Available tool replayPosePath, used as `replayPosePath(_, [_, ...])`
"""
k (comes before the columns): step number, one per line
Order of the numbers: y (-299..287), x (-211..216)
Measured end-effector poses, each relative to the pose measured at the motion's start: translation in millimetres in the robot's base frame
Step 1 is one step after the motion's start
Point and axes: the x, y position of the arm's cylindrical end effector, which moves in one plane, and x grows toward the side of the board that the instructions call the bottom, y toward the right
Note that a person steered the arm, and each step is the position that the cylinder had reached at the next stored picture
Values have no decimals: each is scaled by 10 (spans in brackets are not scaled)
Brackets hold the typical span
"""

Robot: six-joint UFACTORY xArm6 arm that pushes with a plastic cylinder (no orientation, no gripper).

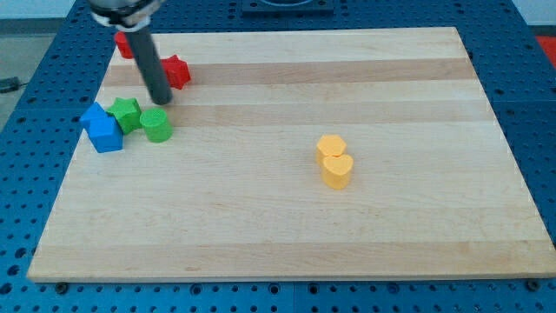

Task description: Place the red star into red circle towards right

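Note:
The red star (177,71) lies near the board's top left. A second red block (124,44), most likely the red circle, sits at the top left corner, partly hidden behind the rod. My tip (162,101) rests on the board just below and left of the red star, close to it, and just above the green cylinder (156,125).
A green star (127,114) and two blue blocks (103,128) sit left of the green cylinder. A yellow hexagon (330,146) and a yellow heart (337,171) touch each other right of the middle. The wooden board (278,235) lies on a blue table.

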Motion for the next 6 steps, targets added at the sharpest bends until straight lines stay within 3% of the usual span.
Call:
replayPosePath(1, [210, -225])
replayPosePath(3, [-164, -414])
replayPosePath(6, [-249, -897])
